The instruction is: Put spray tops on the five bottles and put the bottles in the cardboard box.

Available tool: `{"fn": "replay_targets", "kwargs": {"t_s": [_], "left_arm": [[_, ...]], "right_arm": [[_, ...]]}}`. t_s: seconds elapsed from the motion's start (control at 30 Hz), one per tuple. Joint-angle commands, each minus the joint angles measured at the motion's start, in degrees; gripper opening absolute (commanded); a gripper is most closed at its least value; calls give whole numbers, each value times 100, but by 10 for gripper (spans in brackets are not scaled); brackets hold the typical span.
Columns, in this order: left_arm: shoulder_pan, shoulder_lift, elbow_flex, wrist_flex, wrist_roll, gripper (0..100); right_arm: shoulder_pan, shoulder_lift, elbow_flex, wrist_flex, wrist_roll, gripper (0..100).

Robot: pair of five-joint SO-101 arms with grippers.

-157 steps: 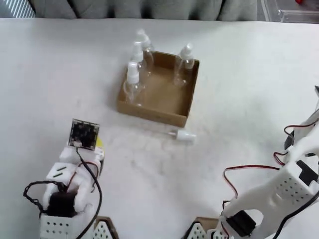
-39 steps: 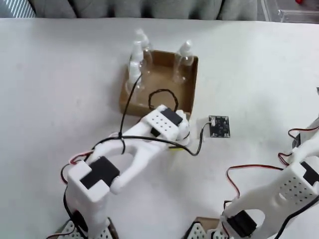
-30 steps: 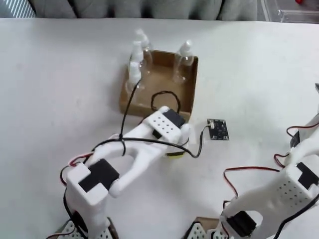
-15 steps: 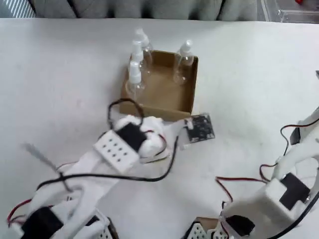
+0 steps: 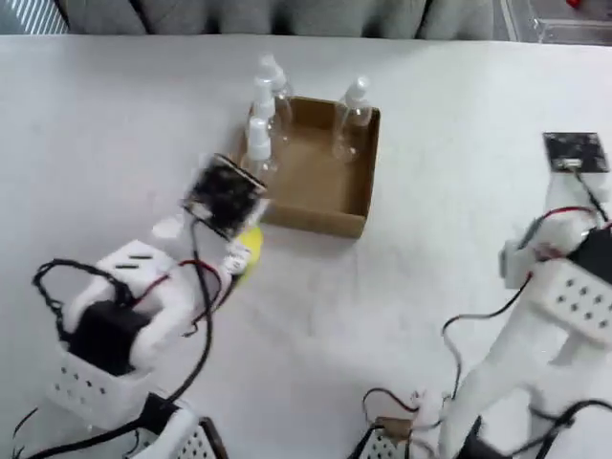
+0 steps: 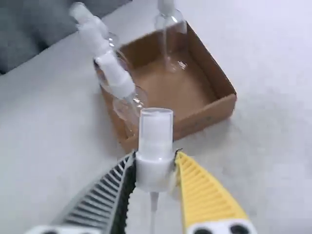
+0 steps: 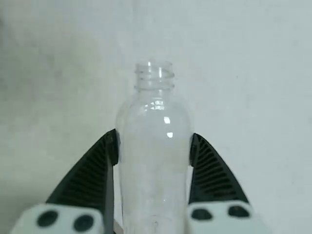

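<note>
My left gripper [image 6: 153,160] is shut on a white spray top [image 6: 155,141], held upright just in front of the cardboard box [image 6: 204,114]. In the high view this gripper [image 5: 241,252] sits off the box's [image 5: 316,218] front left corner. Several clear bottles with spray tops stand in the box: three along its left side [image 5: 258,143] and one at the far right corner [image 5: 354,105]. My right gripper [image 7: 153,140] is shut on a clear bottle [image 7: 155,126] with a bare threaded neck. The right arm [image 5: 564,277] is at the table's right side.
The white table [image 5: 430,287] has open room between the two arms and in front of the box. A grey cushion runs behind the far edge. A clear plastic container [image 5: 564,24] sits at the far right corner.
The left arm has drawn back from in front of the box toward the left, carrying the spray top that lay there. The right arm has swung up along the table's right side.
</note>
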Motion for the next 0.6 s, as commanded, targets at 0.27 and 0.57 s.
{"fn": "replay_targets", "kwargs": {"t_s": [0.27,0.57], "left_arm": [[-2000,84,-2338,-431,2013,20],[-2695,488,-3534,-536,4334,20]], "right_arm": [[-3160,-3029,914,-1692,-1222,18],[-5235,-4462,2752,-3512,-1363,16]]}}
